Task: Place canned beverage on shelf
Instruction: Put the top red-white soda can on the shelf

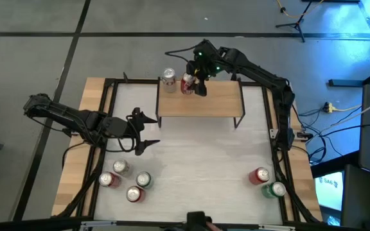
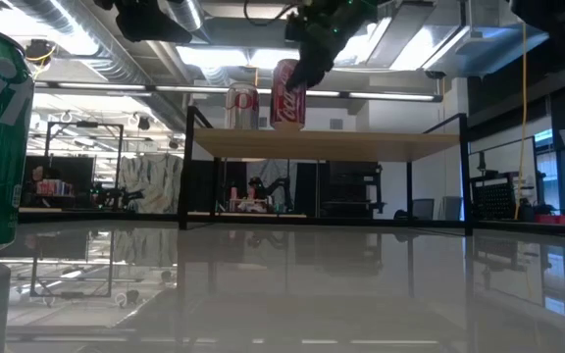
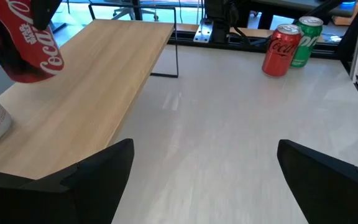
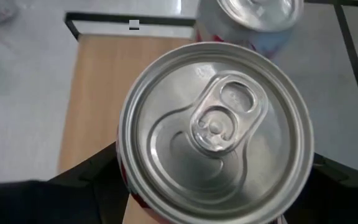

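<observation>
One can (image 1: pixel 168 77) stood on the shelf (image 1: pixel 217 101), the right gripper (image 1: pixel 195 82) gripped a red can (image 1: pixel 187 83) there, not yet released, while the left gripper (image 1: pixel 148 131) waited, spread, with six cans left on the table (image 1: pixel 198 160).

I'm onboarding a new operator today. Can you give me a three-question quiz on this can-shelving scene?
1. True or false: the right gripper has its jaws around the red cola can over the shelf.
2. How many cans are on the white table, off the shelf? A) three B) six C) eight
3. Fill in: beside the red cola can on the shelf stands a ___ can.

Key: 1 true; 2 B; 3 silver. The left gripper waits open above the table.
</observation>
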